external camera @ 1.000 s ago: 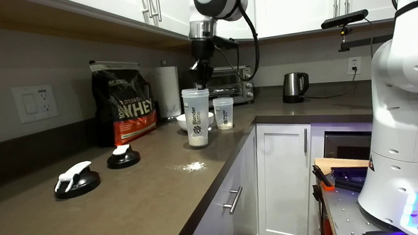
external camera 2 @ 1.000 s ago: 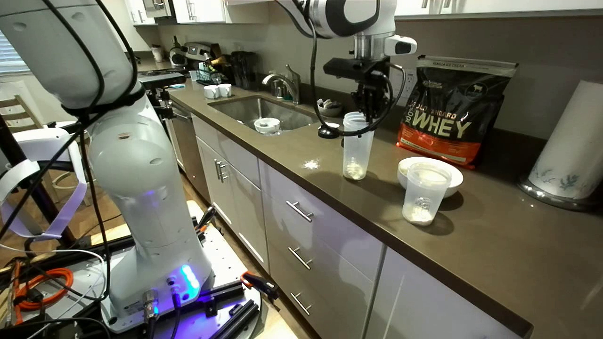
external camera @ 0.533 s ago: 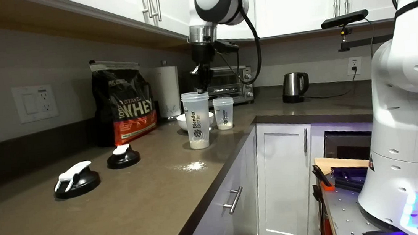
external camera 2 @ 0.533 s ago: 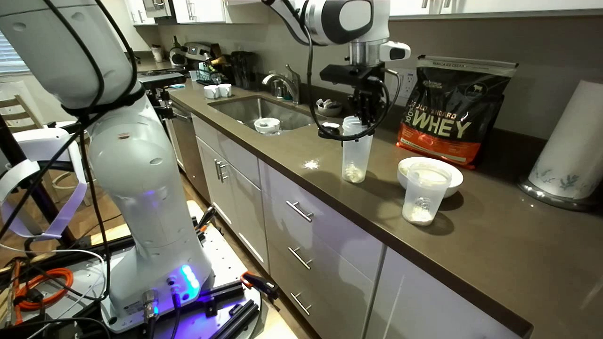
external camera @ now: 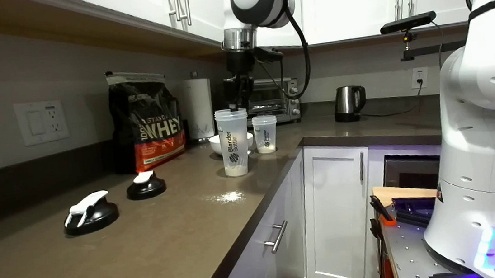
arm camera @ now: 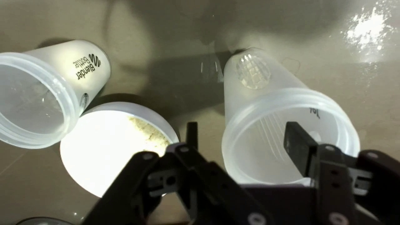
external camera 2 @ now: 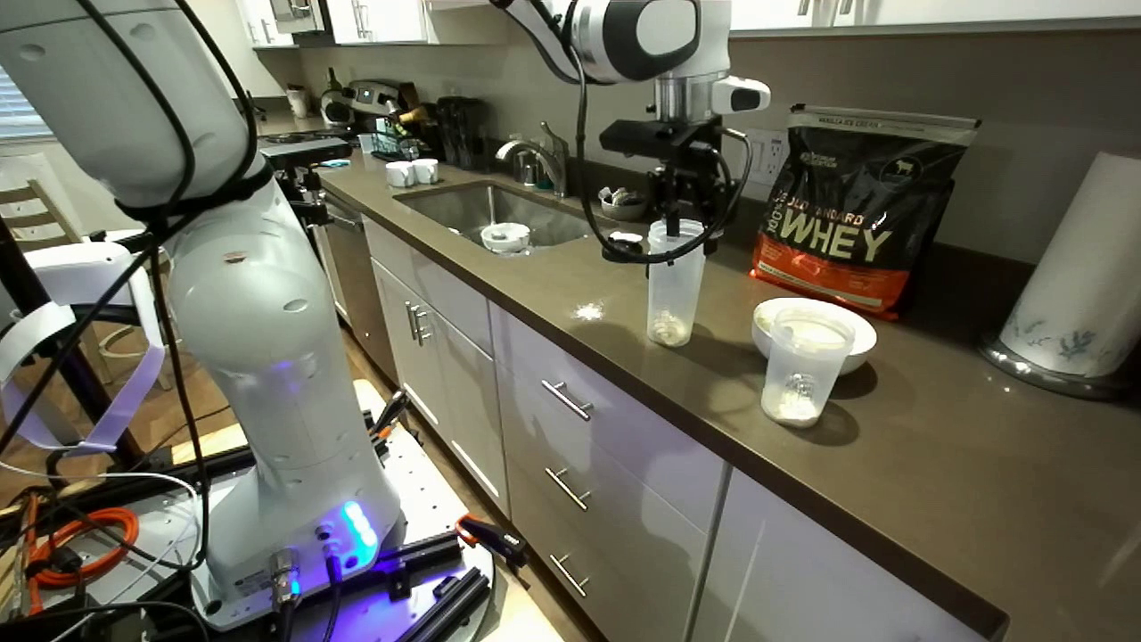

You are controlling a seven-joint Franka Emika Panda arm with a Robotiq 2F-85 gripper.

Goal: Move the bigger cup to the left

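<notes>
The bigger cup (external camera: 234,131), a tall translucent tumbler with pale powder at its bottom, stands upright on the counter in both exterior views. My gripper (external camera: 238,106) hangs right above its mouth, pointing down. In the wrist view the jaws of the gripper (arm camera: 242,134) are spread apart: one finger (arm camera: 297,147) overlaps the mouth of the bigger cup (arm camera: 242,93), while the opposite finger (arm camera: 192,134) is outside the rim with a gap to it. Nothing is pinched between them. How deep the finger reaches into the mouth is hard to tell.
The shorter cup (external camera 2: 807,370) stands against a white bowl (external camera 2: 857,348). Behind are a whey bag (external camera 2: 860,214) and a paper towel roll (external camera 2: 1074,267). Two black lids (external camera: 93,216) and spilled powder (external camera: 229,197) lie on the counter, before the sink (external camera 2: 446,209).
The bigger cup came down slightly onto the counter about half a second ago and has stayed put since. My gripper's fingers have spread and let go of its rim.
</notes>
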